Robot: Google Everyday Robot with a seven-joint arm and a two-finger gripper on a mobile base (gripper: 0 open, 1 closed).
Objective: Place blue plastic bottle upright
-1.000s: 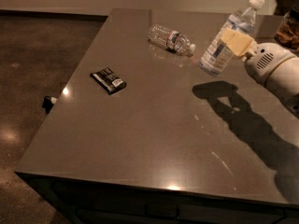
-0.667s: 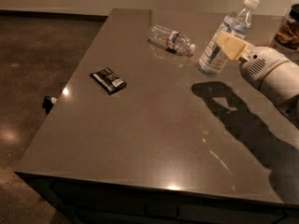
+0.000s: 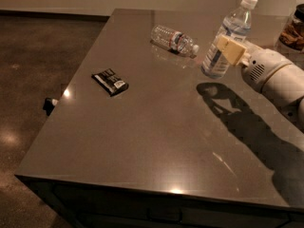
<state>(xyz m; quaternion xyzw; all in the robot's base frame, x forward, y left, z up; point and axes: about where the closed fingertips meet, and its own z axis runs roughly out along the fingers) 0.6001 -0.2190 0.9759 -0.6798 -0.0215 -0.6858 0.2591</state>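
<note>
Since the earlier frame the blue plastic bottle [image 3: 232,26] has drifted a little to the left and lower, and it leans less than it did, carried along by the arm [image 3: 273,75] that has pushed in from the right. On the left part of the tabletop [image 3: 156,127] a black packet [image 3: 110,81] lies flat, well apart from the action. Farther right, near the back, the clear ribbed bottle [image 3: 175,40] lies on its side, close to the blue one but not touching it. The blue plastic bottle stands next, at the right rear of the tabletop, cap up and tipped somewhat to the right, its base very near the surface; whether it touches cannot be told. The pincer [image 3: 227,48] is clenched around the bottle's middle, one pale finger [image 3: 232,51] across the label and the other hidden behind. A jar [image 3: 292,30] sits at the far right edge. Judged from this, the lifting and turning are mostly done. What is left is to bring the bottle fully vertical, set its base down flat, let go and draw back without knocking it over.
</note>
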